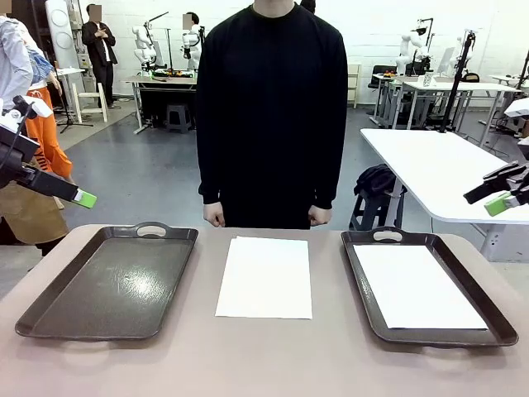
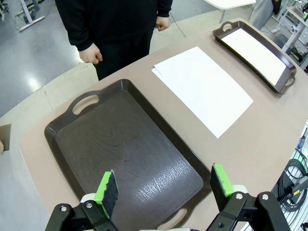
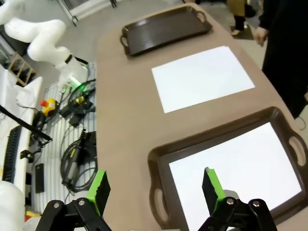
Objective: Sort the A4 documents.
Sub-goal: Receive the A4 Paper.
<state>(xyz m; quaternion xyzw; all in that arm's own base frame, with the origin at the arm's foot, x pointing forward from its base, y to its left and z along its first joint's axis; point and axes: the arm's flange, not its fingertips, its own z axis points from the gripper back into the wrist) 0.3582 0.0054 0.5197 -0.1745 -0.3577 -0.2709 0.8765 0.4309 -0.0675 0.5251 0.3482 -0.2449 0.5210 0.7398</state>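
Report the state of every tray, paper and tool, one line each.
left tray: flat on the table, floor bare.
right tray: flat on the table, white paper inside.
paper in the right tray: lying flat.
paper between the trays: flat on the table, edges slightly offset.
left tool: open, holding nothing.
right tool: open, holding nothing.

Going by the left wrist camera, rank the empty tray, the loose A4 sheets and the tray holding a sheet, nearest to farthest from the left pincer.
1. Empty brown tray, right in front of the left pincer.
2. A4 documents, on the bare table, mid-table.
3. Second brown tray, at the far end, holding a sheet.
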